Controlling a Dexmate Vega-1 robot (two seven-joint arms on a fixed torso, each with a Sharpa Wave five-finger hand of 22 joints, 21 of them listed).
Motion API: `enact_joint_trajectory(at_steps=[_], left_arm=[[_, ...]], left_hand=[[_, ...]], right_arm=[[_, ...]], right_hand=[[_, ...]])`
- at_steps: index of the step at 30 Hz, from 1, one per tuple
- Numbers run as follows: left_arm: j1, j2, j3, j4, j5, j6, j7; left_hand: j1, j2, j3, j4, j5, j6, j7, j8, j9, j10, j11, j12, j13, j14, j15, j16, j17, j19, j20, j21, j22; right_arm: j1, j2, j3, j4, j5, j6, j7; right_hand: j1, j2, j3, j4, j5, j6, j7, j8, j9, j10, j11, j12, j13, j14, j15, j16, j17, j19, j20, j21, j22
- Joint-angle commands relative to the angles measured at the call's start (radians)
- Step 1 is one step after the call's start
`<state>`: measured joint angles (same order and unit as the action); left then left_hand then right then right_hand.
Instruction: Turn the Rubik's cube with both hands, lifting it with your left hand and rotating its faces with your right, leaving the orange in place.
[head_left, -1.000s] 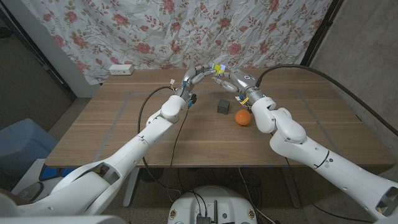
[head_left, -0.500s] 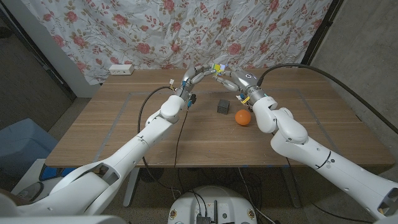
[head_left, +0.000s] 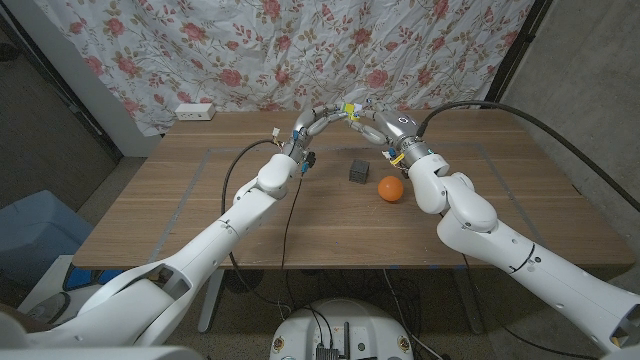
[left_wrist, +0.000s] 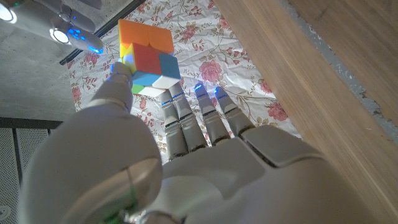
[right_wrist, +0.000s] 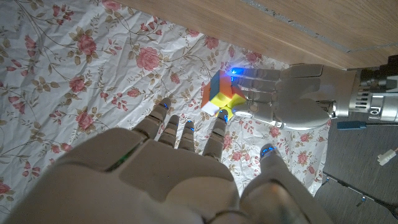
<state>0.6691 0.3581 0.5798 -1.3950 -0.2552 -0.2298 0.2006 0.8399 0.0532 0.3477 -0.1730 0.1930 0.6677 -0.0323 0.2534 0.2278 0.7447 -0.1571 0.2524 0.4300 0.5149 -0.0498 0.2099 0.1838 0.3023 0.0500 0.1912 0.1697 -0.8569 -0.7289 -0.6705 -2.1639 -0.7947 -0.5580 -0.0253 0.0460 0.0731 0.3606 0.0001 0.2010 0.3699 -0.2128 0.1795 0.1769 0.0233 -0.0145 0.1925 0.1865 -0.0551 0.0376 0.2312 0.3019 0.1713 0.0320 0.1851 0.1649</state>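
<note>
My left hand (head_left: 320, 120) holds the multicoloured Rubik's cube (head_left: 350, 107) up above the far middle of the table, in front of the flowered cloth. In the left wrist view the cube (left_wrist: 148, 57) sits pinched between the thumb and fingertips (left_wrist: 176, 99) of the left hand (left_wrist: 199, 168). My right hand (head_left: 375, 126) hovers just right of the cube with its fingers spread. In the right wrist view the right hand (right_wrist: 168, 168) has its fingertips (right_wrist: 219, 119) a short way from the cube (right_wrist: 219, 98). I see no contact. The orange (head_left: 390, 188) lies on the table.
A small dark box (head_left: 358, 171) stands on the wooden table (head_left: 200, 200) just left of the orange. A white power strip (head_left: 194, 111) lies at the far left edge. The flowered cloth (head_left: 250, 50) hangs close behind both hands.
The right hand and forearm have shifted slightly right and back from the cube. The left hand keeps the cube raised in about the same place. The orange has not moved.
</note>
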Motion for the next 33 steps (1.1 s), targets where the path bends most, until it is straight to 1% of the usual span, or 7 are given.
enact_joint_trajectory(at_steps=[1, 6, 10, 11, 23, 33], left_arm=[[0.008, 0.004, -0.006, -0.015, -0.015, 0.011, -0.005], [0.008, 0.001, -0.01, -0.016, -0.029, 0.017, -0.009], [0.004, -0.001, -0.011, -0.014, -0.044, 0.023, -0.02], [0.003, -0.002, -0.011, -0.013, -0.047, 0.023, -0.022], [-0.005, -0.021, -0.019, 0.015, -0.083, 0.016, -0.032], [-0.015, -0.032, -0.017, 0.039, -0.098, 0.011, -0.04]], left_hand=[[0.002, 0.006, 0.0, 0.004, 0.004, 0.003, 0.0, 0.006, 0.0, 0.027, -0.021, 0.006, 0.005, 0.005, -0.118, 0.0, 0.002, -0.001, -0.006, 0.002, 0.004], [0.001, 0.005, 0.0, 0.005, 0.004, 0.003, 0.0, 0.005, 0.0, 0.025, -0.022, 0.005, 0.006, 0.005, -0.119, 0.0, 0.002, -0.003, -0.005, 0.002, 0.004], [0.0, 0.006, -0.001, 0.005, 0.004, 0.002, 0.0, 0.004, 0.001, 0.026, -0.022, 0.005, 0.007, 0.004, -0.119, -0.001, 0.002, -0.004, -0.006, 0.001, 0.004], [0.0, 0.005, -0.001, 0.005, 0.004, 0.002, 0.0, 0.004, 0.001, 0.026, -0.021, 0.005, 0.007, 0.004, -0.118, -0.001, 0.002, -0.004, -0.005, 0.001, 0.004], [-0.003, 0.006, -0.003, 0.007, 0.003, 0.001, 0.0, 0.002, 0.001, 0.024, -0.019, 0.004, 0.008, 0.002, -0.116, -0.002, 0.003, -0.007, -0.005, 0.001, 0.004], [-0.005, 0.008, -0.003, 0.007, 0.003, 0.002, 0.001, 0.001, 0.001, 0.025, -0.019, 0.004, 0.009, 0.002, -0.115, -0.002, 0.003, -0.007, -0.004, 0.001, 0.004]], right_arm=[[0.001, 0.005, 0.008, 0.0, -0.019, -0.022, -0.008], [0.006, 0.015, 0.004, 0.006, -0.031, -0.044, -0.007], [0.011, 0.026, -0.006, 0.019, -0.045, -0.06, -0.011], [0.012, 0.029, -0.007, 0.022, -0.045, -0.063, -0.012], [0.038, 0.052, -0.042, 0.056, -0.076, -0.089, -0.007], [0.052, 0.07, -0.074, 0.069, -0.125, -0.117, 0.0]], right_hand=[[-0.003, 0.05, 0.004, -0.002, 0.004, -0.021, 0.001, -0.006, 0.001, -0.003, -0.001, 0.002, 0.002, -0.01, 0.0, 0.005, 0.001, 0.0, 0.0, 0.0, 0.002], [-0.006, 0.046, 0.002, 0.0, 0.003, -0.047, -0.002, -0.011, 0.0, -0.007, 0.0, 0.001, 0.002, -0.014, 0.002, 0.004, 0.002, -0.001, 0.001, 0.0, 0.002], [-0.009, 0.043, 0.0, 0.001, 0.003, -0.067, -0.003, -0.014, 0.0, -0.011, 0.003, -0.001, 0.002, -0.017, 0.003, 0.003, 0.002, -0.004, 0.009, -0.001, 0.002], [-0.011, 0.041, -0.001, 0.002, 0.003, -0.083, -0.002, -0.015, -0.001, -0.015, 0.002, -0.002, 0.002, -0.017, 0.003, 0.003, 0.003, -0.005, 0.009, 0.0, 0.002], [-0.02, 0.036, -0.007, 0.009, 0.002, -0.115, -0.003, -0.013, -0.002, -0.036, -0.001, -0.007, 0.001, -0.03, 0.007, -0.002, 0.004, -0.021, 0.01, -0.004, 0.002], [-0.024, 0.034, -0.009, 0.013, 0.003, -0.119, -0.005, -0.009, -0.002, -0.038, 0.0, -0.005, 0.001, -0.034, 0.008, -0.003, 0.004, -0.026, 0.009, -0.004, 0.002]])
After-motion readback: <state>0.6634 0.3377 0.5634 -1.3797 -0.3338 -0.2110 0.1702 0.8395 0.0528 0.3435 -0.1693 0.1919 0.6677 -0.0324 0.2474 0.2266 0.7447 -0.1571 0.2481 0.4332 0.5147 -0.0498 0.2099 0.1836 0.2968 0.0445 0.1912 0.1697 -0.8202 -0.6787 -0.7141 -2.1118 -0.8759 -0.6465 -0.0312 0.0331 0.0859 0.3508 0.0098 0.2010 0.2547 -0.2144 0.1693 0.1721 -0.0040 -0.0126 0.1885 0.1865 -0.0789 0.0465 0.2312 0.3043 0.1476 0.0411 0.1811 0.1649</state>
